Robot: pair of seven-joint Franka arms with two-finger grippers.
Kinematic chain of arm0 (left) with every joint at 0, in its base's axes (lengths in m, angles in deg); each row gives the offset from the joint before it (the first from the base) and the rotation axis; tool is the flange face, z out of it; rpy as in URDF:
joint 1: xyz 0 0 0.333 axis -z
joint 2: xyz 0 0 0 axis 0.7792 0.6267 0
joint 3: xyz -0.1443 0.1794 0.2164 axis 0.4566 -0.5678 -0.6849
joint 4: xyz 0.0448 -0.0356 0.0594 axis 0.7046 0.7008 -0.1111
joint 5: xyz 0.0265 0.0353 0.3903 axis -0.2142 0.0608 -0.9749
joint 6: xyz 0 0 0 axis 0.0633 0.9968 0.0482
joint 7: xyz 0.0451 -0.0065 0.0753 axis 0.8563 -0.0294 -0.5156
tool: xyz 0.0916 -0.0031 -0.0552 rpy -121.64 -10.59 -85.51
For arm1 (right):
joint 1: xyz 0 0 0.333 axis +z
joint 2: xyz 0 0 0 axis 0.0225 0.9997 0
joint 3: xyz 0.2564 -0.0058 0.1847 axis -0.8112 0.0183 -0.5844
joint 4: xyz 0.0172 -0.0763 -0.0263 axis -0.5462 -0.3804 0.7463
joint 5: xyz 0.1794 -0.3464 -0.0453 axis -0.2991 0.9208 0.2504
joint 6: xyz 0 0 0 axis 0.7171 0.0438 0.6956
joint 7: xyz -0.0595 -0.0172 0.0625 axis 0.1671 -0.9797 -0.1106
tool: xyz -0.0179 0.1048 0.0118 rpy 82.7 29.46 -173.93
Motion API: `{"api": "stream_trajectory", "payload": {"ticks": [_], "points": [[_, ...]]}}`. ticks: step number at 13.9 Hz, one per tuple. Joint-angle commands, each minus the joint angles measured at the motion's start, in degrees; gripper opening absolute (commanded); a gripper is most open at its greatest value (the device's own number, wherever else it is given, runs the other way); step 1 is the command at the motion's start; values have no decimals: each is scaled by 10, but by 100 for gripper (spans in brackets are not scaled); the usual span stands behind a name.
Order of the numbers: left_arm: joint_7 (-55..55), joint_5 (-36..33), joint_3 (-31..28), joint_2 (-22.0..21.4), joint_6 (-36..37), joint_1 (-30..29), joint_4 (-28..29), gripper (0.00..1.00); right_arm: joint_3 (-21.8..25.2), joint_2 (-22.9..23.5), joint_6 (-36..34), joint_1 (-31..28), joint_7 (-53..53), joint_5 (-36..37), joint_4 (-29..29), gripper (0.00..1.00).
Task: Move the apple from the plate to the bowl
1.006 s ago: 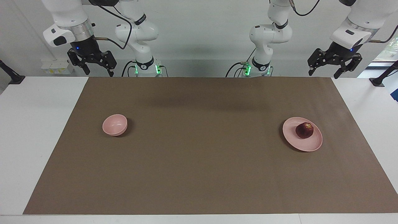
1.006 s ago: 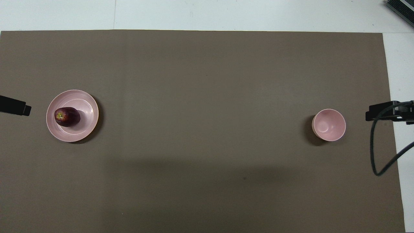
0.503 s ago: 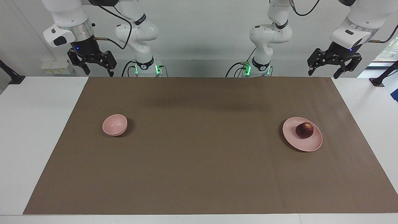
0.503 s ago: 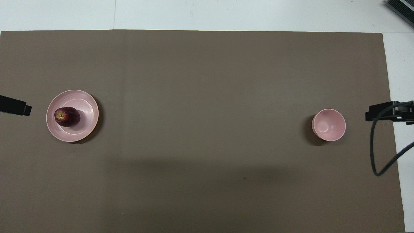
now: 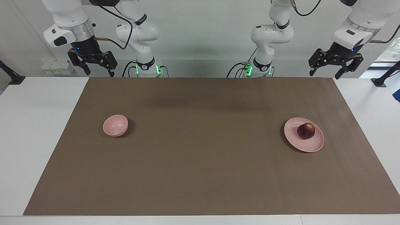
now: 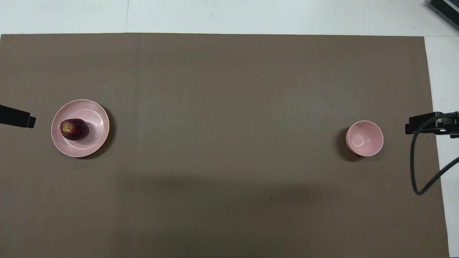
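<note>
In the facing view I see the apple sitting on the plate, which rests on the brown mat toward the left arm's end of the table. The bowl stands upright on the mat toward the right arm's end, well apart from the plate and holding nothing. My left hand hangs high over the left arm's end of the table, about midway between front and back, its fingers spread and gripping nothing. My right hand hangs the same way over its own end of the table, fingers also spread. In the overhead view the apple lies off-centre on the plate, toward the end edge of the table, and the bowl shows a bare pink inside.
</note>
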Motion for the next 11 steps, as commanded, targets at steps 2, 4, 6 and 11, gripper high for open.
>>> {"api": "stream_trajectory", "payload": {"ticks": [2,4,6,11], "points": [[6,4,3,-25,-75,-9,67,100,-2,-9,-6,-2,18,-2,-8,100],[6,4,2,-24,-133,-10,104,100,-2,-9,-7,-2,19,-2,-8,100],[10,4,2,-18,-190,-14,151,100,-2,-7,-4,-1,18,-2,-2,100],[57,4,2,-3,-319,-45,246,100,-16,-7,4,2,13,-18,-15,100]]}}
